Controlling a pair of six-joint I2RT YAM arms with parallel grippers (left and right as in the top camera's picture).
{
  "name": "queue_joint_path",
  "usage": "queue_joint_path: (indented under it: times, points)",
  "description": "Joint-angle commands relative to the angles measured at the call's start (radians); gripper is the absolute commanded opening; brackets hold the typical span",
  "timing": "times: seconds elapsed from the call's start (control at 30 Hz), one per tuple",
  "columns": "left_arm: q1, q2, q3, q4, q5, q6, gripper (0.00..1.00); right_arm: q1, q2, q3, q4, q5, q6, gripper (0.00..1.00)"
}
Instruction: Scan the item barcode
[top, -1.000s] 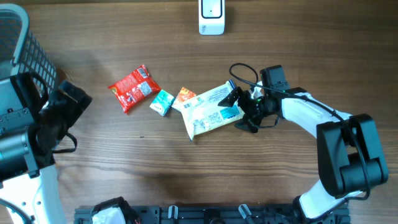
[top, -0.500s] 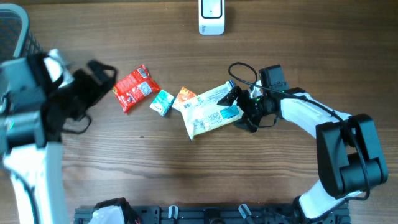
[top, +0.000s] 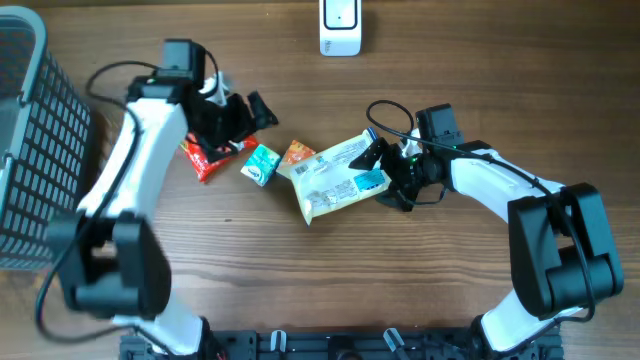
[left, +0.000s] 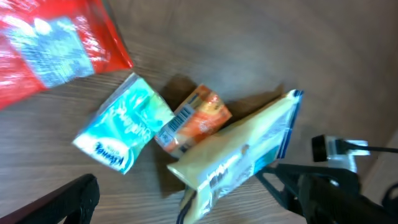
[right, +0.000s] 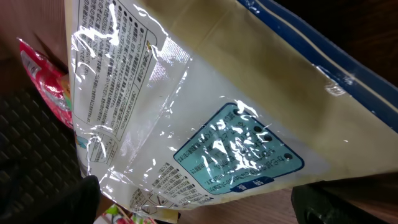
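Note:
Several packets lie mid-table: a red packet (top: 203, 153), a teal packet (top: 262, 165), an orange packet (top: 298, 152) and a large cream pouch (top: 338, 177). My left gripper (top: 246, 124) hovers open over the red packet's right end, holding nothing. In the left wrist view the red packet (left: 53, 43), teal packet (left: 124, 130), orange packet (left: 194, 118) with a barcode showing, and cream pouch (left: 242, 152) lie ahead of the open left gripper (left: 193, 208). My right gripper (top: 388, 176) is open around the pouch's right end. The pouch (right: 205, 106) fills the right wrist view between the fingers of that gripper (right: 196, 208).
A white scanner (top: 340, 26) stands at the table's far edge, centre. A grey mesh basket (top: 35, 150) sits at the left edge. A black cable (top: 385, 112) loops behind the right gripper.
My left arm has swung from the left edge up and rightward, bringing its gripper over the red packet. The right arm and the packets have not moved.

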Motion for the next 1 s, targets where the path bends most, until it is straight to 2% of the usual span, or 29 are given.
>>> queue_joint_path:
  times: [0.0,0.07,0.2,0.63,0.8,0.97]
  points:
    - [-0.018,0.105,0.005,0.006,0.166,0.059,1.0,0.001,0.052,-0.027,0.003,0.197,-0.033,1.0]
    - [-0.033,0.156,0.005,0.005,0.216,0.084,1.0,0.001,0.052,-0.027,0.003,0.197,-0.033,1.0]
    - [-0.071,0.206,0.005,0.006,0.22,0.084,1.0,0.001,0.052,-0.027,0.003,0.197,-0.033,1.0]
    - [-0.151,0.219,0.002,0.028,0.2,0.084,1.0,0.001,0.052,-0.027,0.002,0.196,-0.034,1.0]
    - [-0.172,0.219,0.002,0.016,0.2,0.072,0.8,0.001,0.052,-0.027,0.002,0.193,-0.033,1.0]
    - [-0.203,0.219,0.001,-0.016,0.2,0.072,0.79,0.001,0.052,-0.027,-0.005,0.187,-0.034,1.0]
